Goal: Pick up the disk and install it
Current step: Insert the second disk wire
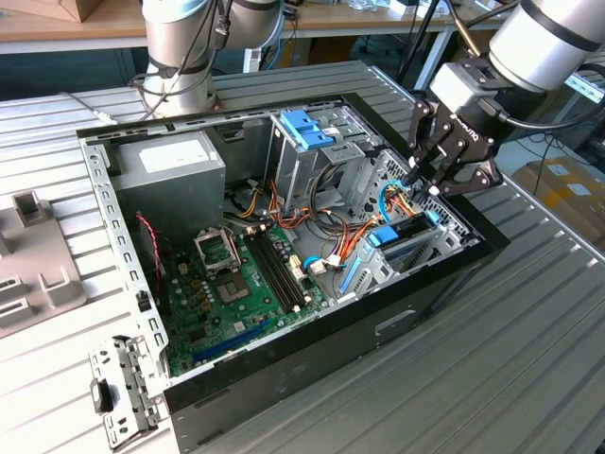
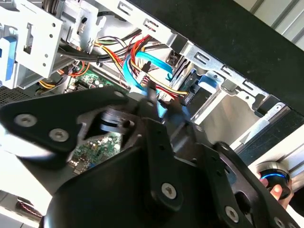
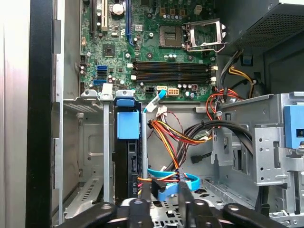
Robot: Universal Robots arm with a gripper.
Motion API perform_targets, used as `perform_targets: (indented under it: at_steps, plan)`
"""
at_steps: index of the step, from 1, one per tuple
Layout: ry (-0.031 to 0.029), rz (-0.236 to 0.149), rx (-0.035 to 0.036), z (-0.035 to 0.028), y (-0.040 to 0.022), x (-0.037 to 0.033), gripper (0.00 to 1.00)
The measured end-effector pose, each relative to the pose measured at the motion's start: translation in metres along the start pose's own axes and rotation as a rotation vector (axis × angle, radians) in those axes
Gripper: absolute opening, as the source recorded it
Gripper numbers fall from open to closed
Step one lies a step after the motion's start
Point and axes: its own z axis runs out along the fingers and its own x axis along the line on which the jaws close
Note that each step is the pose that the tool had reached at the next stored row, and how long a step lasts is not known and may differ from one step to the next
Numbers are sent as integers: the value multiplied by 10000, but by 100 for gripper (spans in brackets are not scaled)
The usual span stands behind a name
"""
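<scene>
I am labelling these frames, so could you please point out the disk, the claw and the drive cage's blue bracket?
disk (image 3: pixel 128 166): first wrist view, dark body below its blue tab.
claw (image 1: pixel 423 182): exterior view, between the fingertips.
blue bracket (image 1: pixel 304 130): exterior view, middle of its top.

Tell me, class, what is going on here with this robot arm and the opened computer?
One robot arm holds its gripper over the corner of the open computer case at the exterior view's right. Just below it, the disk, dark with a light-blue rail, sits in the drive bay, shown in the first wrist view standing in its slot. Coloured cables lie beside it.
</scene>
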Motion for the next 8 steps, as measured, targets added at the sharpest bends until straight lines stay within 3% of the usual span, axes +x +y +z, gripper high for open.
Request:
perform_targets:
  at_steps: [4, 8]
  plan:
    - [-1, 0, 0, 2, 0, 0, 16]
    - [-1, 0, 0, 3, 0, 0, 16]
